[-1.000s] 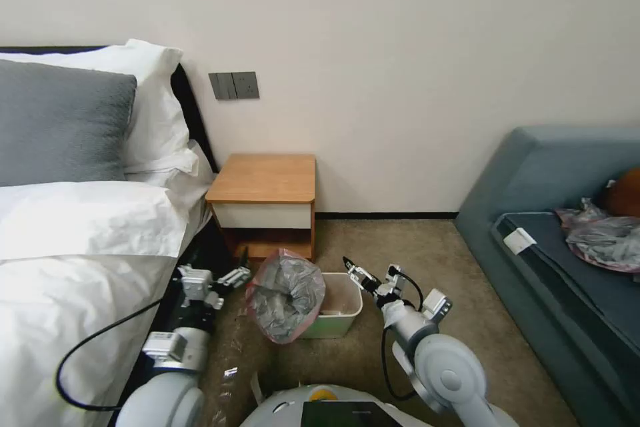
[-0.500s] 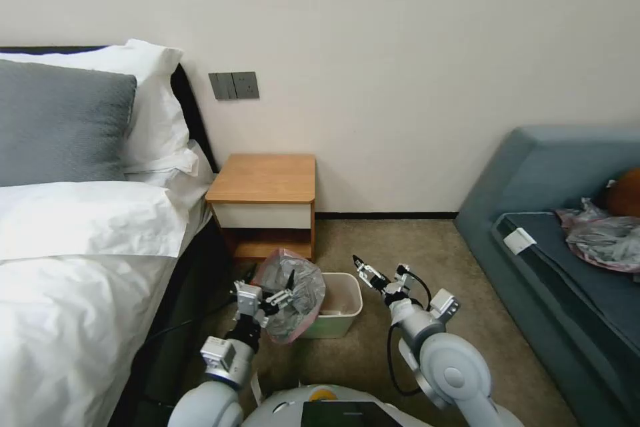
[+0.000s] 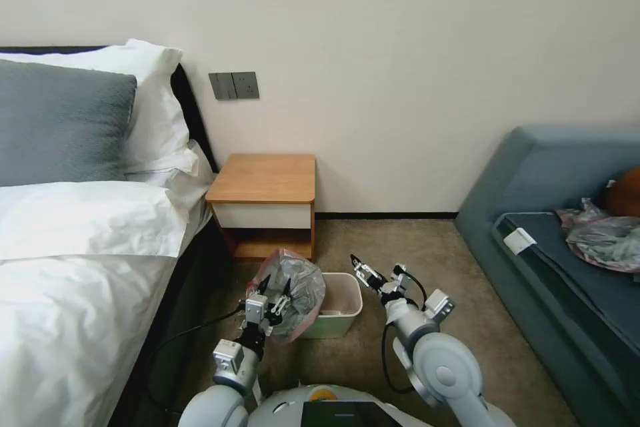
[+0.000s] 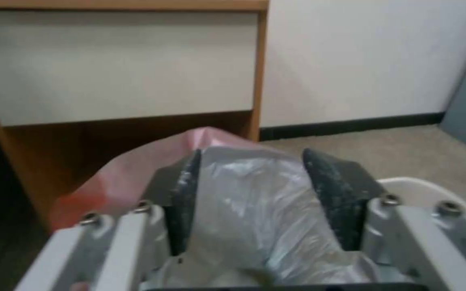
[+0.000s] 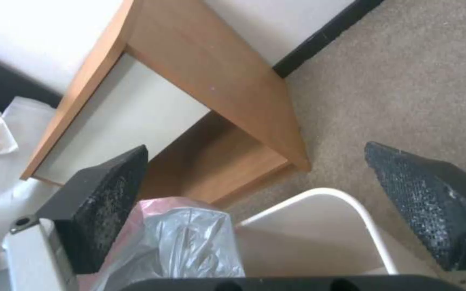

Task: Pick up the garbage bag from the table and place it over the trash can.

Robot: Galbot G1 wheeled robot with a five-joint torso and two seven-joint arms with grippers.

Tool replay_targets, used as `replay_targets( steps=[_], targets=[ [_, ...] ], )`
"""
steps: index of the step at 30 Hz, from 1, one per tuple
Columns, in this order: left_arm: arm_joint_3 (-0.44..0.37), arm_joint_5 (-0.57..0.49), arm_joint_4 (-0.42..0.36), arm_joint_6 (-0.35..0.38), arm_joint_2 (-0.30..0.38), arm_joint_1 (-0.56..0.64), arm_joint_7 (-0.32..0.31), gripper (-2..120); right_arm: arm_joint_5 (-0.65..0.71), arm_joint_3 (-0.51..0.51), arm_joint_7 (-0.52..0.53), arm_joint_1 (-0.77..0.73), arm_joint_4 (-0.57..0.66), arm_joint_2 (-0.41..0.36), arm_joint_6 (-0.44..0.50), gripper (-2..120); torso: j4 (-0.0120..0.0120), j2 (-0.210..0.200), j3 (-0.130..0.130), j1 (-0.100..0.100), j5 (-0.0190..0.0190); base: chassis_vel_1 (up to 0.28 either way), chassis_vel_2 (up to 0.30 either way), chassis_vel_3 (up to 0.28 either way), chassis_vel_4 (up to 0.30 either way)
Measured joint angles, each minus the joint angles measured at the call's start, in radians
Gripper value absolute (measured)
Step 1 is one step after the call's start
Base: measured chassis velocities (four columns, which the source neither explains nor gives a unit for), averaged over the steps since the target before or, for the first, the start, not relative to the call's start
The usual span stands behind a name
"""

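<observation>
On the near-left rim of the trash can (image 3: 337, 310), garbage bag (image 3: 293, 293) sits bunched, half draped; thin crinkly film, judged light, limp, slippery; left gripper (image 3: 274, 288) spread at it; right gripper (image 3: 362, 269) spread above bin; best pinch: pink rim (image 4: 136, 161).

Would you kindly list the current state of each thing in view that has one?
garbage bag: bunched over the trash can's left end, not spread.
trash can: upright, right part uncovered.
left gripper: open, at the bag.
right gripper: open, above the can.
table: drawer closed.
</observation>
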Motion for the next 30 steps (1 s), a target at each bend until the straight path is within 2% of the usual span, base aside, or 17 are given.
replay_targets(
  steps=[2,3,5,11,13,17,28,30],
  targets=[
    [-0.002,-0.001,0.001,0.003,0.0,0.0,-0.004,47,0.0,0.0,0.0,0.0,0.0,0.0,0.0,100,0.0,0.0,0.0,0.0,0.0,0.0,0.0,0.0,0.0],
    [-0.008,-0.001,0.004,0.013,0.001,0.0,-0.02,40,-0.002,0.0,0.0,-0.001,-0.001,0.003,0.001,100,0.0,0.0,0.0,0.0,0.0,0.0,0.0,0.0,0.0],
    [-0.016,-0.002,0.011,0.044,0.004,-0.004,-0.052,34,-0.008,0.001,-0.001,-0.005,-0.003,0.008,0.002,100,0.0,0.0,0.0,0.0,0.0,0.0,0.0,0.0,0.0],
    [-0.006,-0.004,0.025,0.074,0.003,-0.015,-0.101,34,-0.018,0.0,-0.001,-0.012,-0.004,0.013,0.004,100,0.0,0.0,0.0,0.0,0.0,0.0,0.0,0.0,0.0],
    [0.002,-0.001,0.033,0.091,-0.003,-0.021,-0.133,38,-0.023,-0.003,-0.001,-0.014,-0.004,0.015,0.004,100,-0.0001,0.0,0.0,0.0,0.0,0.0,0.0,0.0,0.0],
    [0.009,0.01,0.047,0.1,-0.006,-0.027,-0.14,46,-0.041,-0.016,-0.002,-0.016,-0.009,0.016,0.009,100,0.0,0.0,0.0,0.0,0.0,0.0,0.0,0.0,0.0],
    [0.033,-0.01,0.083,0.135,-0.008,-0.068,-0.154,46,-0.075,-0.036,-0.011,-0.021,-0.018,0.034,0.014,100,0.0,0.0,0.0,0.0,0.0,0.0,0.0,0.0,0.0],
    [0.037,-0.022,0.096,0.147,-0.008,-0.086,-0.164,42,-0.084,-0.037,-0.014,-0.025,-0.023,0.038,0.015,100,-0.0001,0.0,0.0,0.0,0.0,0.0,0.0,0.0,0.0]
  ],
)
